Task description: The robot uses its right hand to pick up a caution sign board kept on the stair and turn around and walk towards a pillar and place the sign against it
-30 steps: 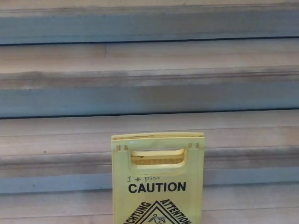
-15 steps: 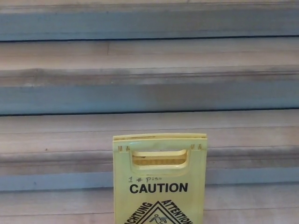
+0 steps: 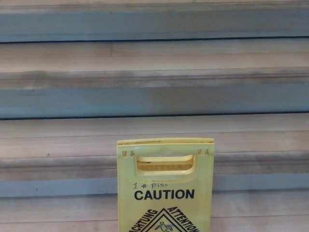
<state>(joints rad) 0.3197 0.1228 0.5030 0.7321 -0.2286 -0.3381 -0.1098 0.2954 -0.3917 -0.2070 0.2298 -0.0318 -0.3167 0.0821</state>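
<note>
A: Looking nearest first, the yellow caution sign [image 3: 165,186] stands upright at the bottom middle of the head view, folded flat, its lower part cut off by the picture's edge. What does it rest on?

B: Its foot is out of frame, so I cannot tell which stair carries it. It stands in front of the stairs [image 3: 154,96], which rise behind it in grey treads and blue-grey risers.

A: And the robot hands?

B: Neither robot hand shows, left or right, so I cannot say whether the fingers are wide, narrow or holding anything. Judging by that, the pick-up has not begun.

A: Where should the right robot hand take hold?

B: The handle slot [image 3: 165,165] just under the top edge looks like the natural place: a cut-out bar, with the word CAUTION printed below it. Fingers through the slot, thumb over the top rim.

A: How will it handle?

B: My guess is light, stiff moulded plastic, smooth and somewhat slippery. The two leaves are hinged at the top, so they may swing apart when lifted. Not fragile, though it could tip if nudged.
</note>
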